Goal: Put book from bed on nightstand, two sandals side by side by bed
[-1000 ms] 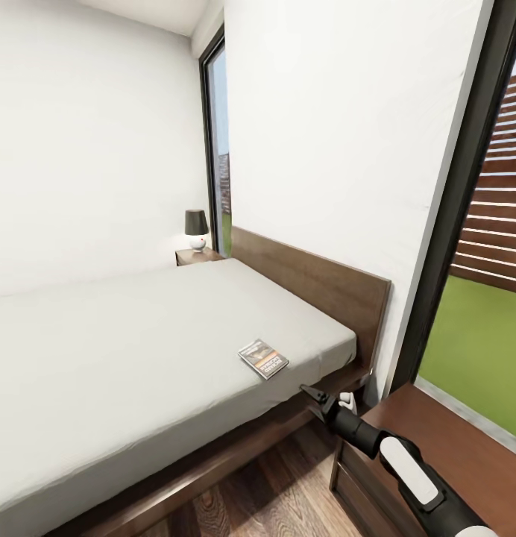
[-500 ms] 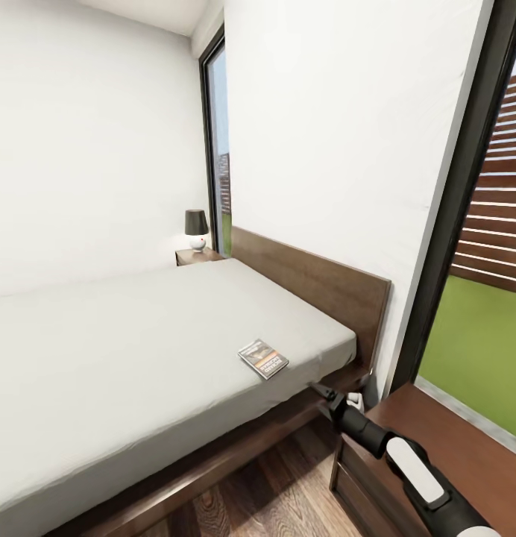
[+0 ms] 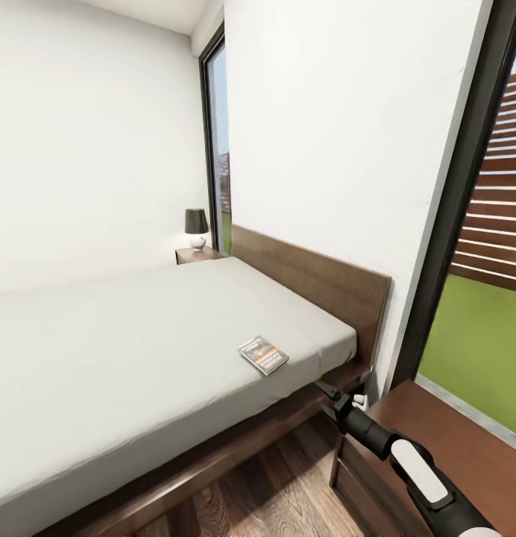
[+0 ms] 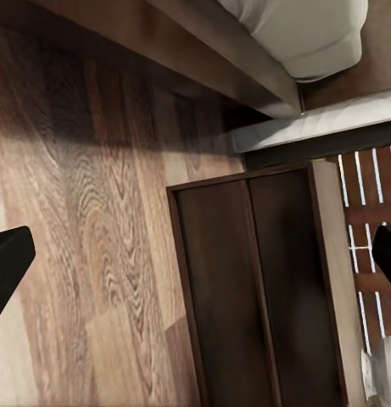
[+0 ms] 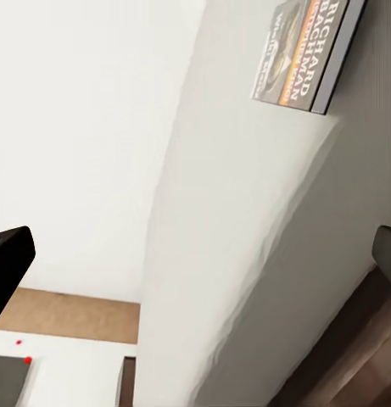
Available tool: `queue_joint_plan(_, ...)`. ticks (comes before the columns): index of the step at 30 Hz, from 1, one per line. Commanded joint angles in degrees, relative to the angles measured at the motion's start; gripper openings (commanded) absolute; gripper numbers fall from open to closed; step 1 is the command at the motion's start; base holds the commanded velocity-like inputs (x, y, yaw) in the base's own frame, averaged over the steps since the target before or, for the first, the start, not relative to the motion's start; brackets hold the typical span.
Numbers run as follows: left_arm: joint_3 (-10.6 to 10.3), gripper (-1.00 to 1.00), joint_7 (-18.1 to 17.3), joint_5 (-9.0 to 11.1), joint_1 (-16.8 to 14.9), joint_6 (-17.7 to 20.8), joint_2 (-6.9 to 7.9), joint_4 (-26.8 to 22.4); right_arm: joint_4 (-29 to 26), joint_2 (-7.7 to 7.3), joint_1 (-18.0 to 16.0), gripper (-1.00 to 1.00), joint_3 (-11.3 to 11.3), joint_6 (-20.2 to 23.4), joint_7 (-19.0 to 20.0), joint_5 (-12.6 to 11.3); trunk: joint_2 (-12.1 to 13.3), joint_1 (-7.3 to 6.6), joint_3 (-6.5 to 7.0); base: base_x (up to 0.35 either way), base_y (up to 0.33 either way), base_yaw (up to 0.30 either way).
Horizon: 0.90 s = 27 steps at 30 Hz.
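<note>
Book (image 3: pixel 263 355) lies near the bed (image 3: pixel 124 350) edge; right end effector (image 3: pixel 326 393), released and empty, hangs below the mattress and could snag the frame rising.

The book (image 5: pixel 307 52) is cut off by the picture's edge ahead of the right claw (image 3: pixel 326 394), whose finger spread is unclear.

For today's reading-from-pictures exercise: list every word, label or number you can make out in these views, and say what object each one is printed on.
"RICHARD BACHMAN": white capital letters on the small thin paperback book with the dark grey cover and orange band, lying on the light grey-beige mattress of the bed, read in the right wrist view.
Smaller lettering beside that name on the same cover: too blurred to read.
In the head view the cover's print is too small to read.
No other text shows.
</note>
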Motion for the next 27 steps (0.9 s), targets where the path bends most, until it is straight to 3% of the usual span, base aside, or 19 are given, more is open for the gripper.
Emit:
queue_joint_plan(1,-0.47,1.00,-0.08,0.31,-0.03,-0.42,0.01,0.02,0.02,-0.05,-0.04,1.00,0.15,0.15,0.03,-0.41,-0.44,0.22,-0.24,0.000,0.000,0.000)
queue_joint_plan(7,-0.47,1.00,-0.09,0.36,-0.03,-0.39,0.08,0.02,0.02,-0.05,-0.04,1.00,0.11,0.16,0.03,-0.57,-2.85,1.53,-1.32,0.000,0.000,0.000)
queue_joint_plan(19,-0.48,1.00,-0.15,0.37,-0.03,-0.34,0.10,0.02,0.03,0.06,-0.04,1.00,0.18,0.30,-1.05,-0.47,-2.85,1.53,-1.32,0.000,0.000,0.000)
queue_joint_plan(23,-0.53,1.00,-0.10,0.37,-0.03,-0.32,0.04,0.02,0.03,0.10,-0.31,1.00,0.16,1.40,-2.38,-2.00,-2.85,1.53,-1.32,0.000,0.000,0.000)
queue_joint_plan(27,-0.53,1.00,-0.13,0.37,-0.03,-0.31,0.05,0.02,0.03,0.04,-1.41,1.00,0.18,3.48,-3.45,-5.96,-2.85,1.53,-1.32,0.000,0.000,0.000)
